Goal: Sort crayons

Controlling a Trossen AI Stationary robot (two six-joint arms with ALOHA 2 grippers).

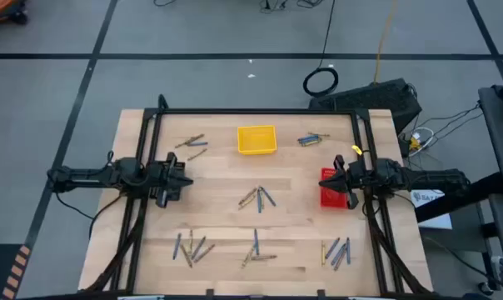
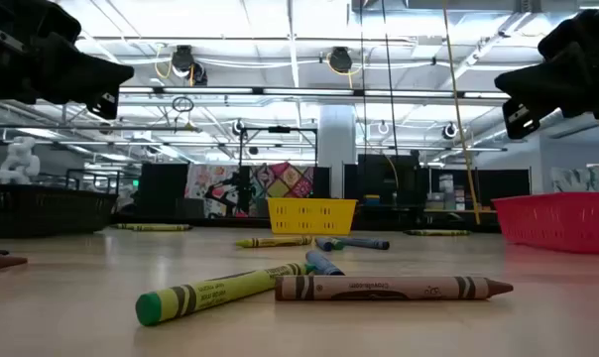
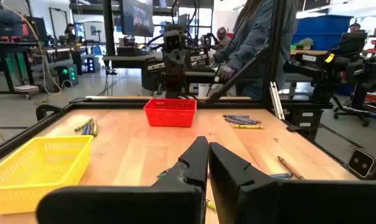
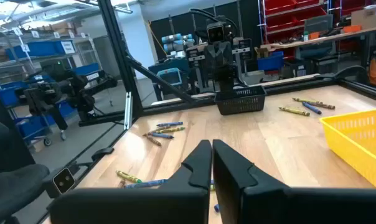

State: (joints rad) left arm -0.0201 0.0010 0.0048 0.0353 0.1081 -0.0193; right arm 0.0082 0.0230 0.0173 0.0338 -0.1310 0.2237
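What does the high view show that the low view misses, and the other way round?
Only the high view shows the whole table, all the scattered crayon clusters and both arms, with the left gripper and right gripper apart over the wood. Only the low view shows crayon labels up close and the room behind. Both show the yellow tray and red tray.

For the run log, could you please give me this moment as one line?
stage: not started | left gripper: shut, empty, raised | right gripper: shut, empty, above red tray | crayons: scattered on table | yellow tray: empty
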